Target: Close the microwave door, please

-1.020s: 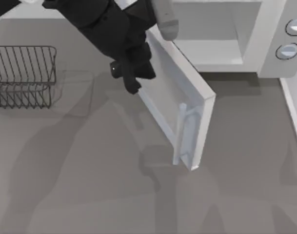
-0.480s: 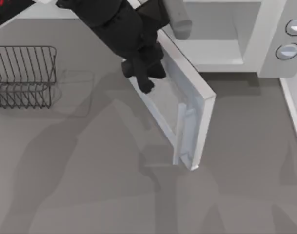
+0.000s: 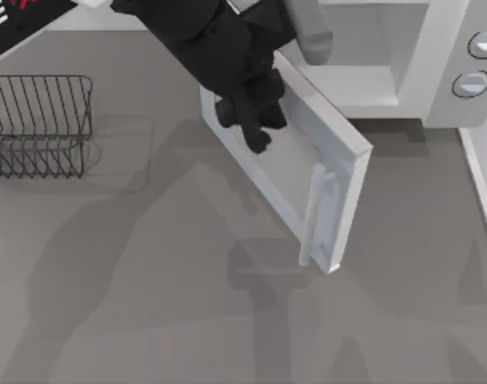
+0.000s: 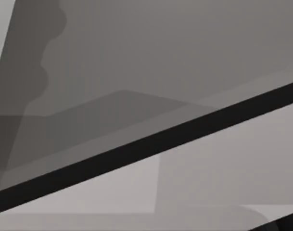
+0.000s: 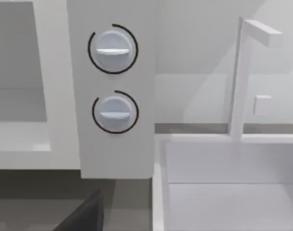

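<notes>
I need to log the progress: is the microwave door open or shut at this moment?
Open. In the top view the microwave door stands swung out at an angle from the microwave, whose pale cavity is exposed. The left gripper is at the door's outer face.

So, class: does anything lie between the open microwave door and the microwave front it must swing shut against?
Nothing visible does. The microwave door stands ajar, the left gripper against its outer face, and the gap to the microwave opening looks clear. The wire basket sits far to the left.

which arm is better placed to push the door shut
Left. Its pincer is already on the outer face of the half-open door, beside the microwave, likely able to push on.
</notes>
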Available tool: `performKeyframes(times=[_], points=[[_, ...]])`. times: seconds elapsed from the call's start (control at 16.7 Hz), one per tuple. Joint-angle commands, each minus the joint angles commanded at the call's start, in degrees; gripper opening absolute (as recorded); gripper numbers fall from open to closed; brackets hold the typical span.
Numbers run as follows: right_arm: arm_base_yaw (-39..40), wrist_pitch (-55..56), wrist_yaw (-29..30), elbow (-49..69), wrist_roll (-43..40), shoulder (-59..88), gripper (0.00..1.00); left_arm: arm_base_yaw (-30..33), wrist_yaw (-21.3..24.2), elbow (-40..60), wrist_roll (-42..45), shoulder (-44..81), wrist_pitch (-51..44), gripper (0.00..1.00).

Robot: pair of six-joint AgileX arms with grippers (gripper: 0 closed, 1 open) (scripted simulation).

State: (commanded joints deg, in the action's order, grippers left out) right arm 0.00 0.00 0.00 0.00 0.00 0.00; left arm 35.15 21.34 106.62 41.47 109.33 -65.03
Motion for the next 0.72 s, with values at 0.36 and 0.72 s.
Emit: performKeyframes(times=[0.36, 0.72], points=[[0.0, 0.0, 0.0, 0.0, 0.0, 0.0, 1.0, 1.0, -0.4, 1.6, -1.2, 1.1, 0.0, 0.0], [0.0, 0.0, 0.0, 0.0, 0.0, 0.0, 1.0, 2.1, -0.9, 3.2, -2.3, 2.3, 0.0, 0.0]])
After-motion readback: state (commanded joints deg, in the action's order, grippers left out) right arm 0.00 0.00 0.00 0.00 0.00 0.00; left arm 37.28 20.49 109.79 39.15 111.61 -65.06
